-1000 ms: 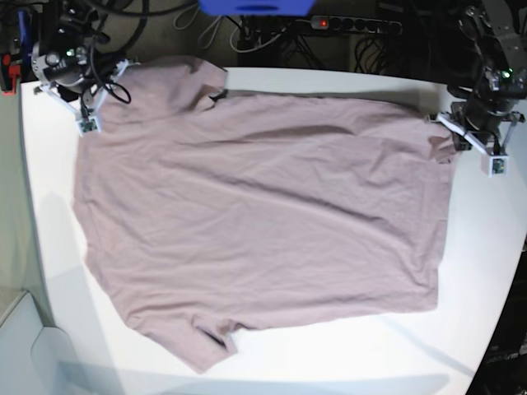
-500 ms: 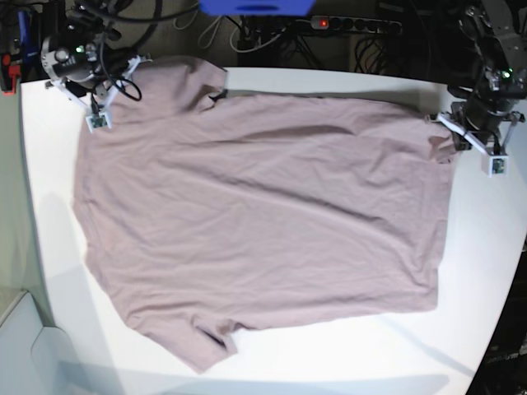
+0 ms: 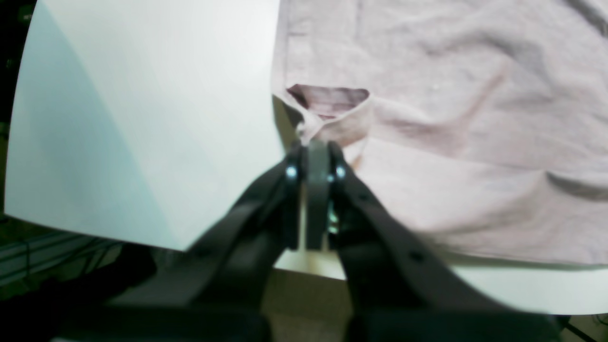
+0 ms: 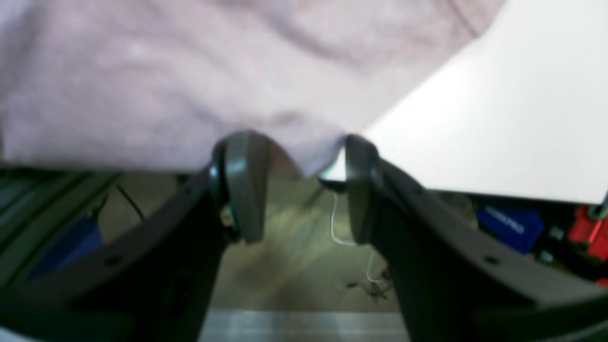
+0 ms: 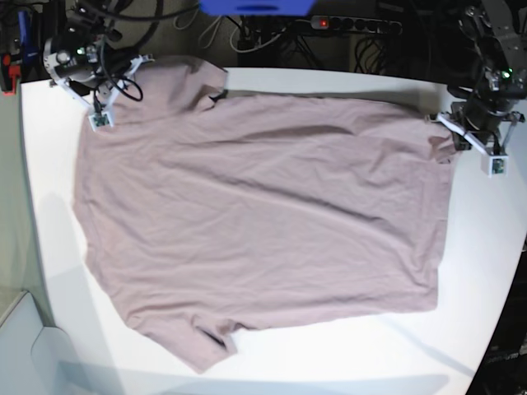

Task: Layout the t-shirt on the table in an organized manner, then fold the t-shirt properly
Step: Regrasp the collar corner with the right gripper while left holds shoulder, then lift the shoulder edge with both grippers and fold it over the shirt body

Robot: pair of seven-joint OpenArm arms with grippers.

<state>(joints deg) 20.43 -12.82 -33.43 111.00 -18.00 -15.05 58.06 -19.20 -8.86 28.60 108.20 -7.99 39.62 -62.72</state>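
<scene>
Over on the left side of the base view, the right gripper (image 4: 294, 154) hangs at the far corner of the table (image 5: 486, 271), right where the t-shirt's (image 5: 263, 214) sleeve and shoulder end. Its jaws stand apart with a clear gap. In the wrist view you can see floor between the fingertips (image 4: 240, 161), and the pink edge of the cloth lies just ahead of them, maybe brushing the tips but not pinched. My read is that this end isn't done yet and the gripper is about to close on the cloth's edge, though the fabric in front of that gripper lies flat on the table with nothing tugging it. Moving right, the body of the shirt is spread out between the two grippers, mostly flat with shallow wrinkles. One sleeve lies near the right gripper and the other points to the near edge, well apart from both. The collar looks to be on that same left end, though it's hard to make out. On the right side, the left gripper (image 3: 313, 152) is closed tight, and a small folded-up bit of the hem bunches right at its tips, so it looks like it's clamping that corner. That would explain the little pucker in the cloth just ahead of it: the corner is pulled outward to keep the bottom edge stretched straight. Beside that gripper, away from the shirt, is only bare white tabletop. I'd say the layout step is nearly done and no fold is started yet.
</scene>
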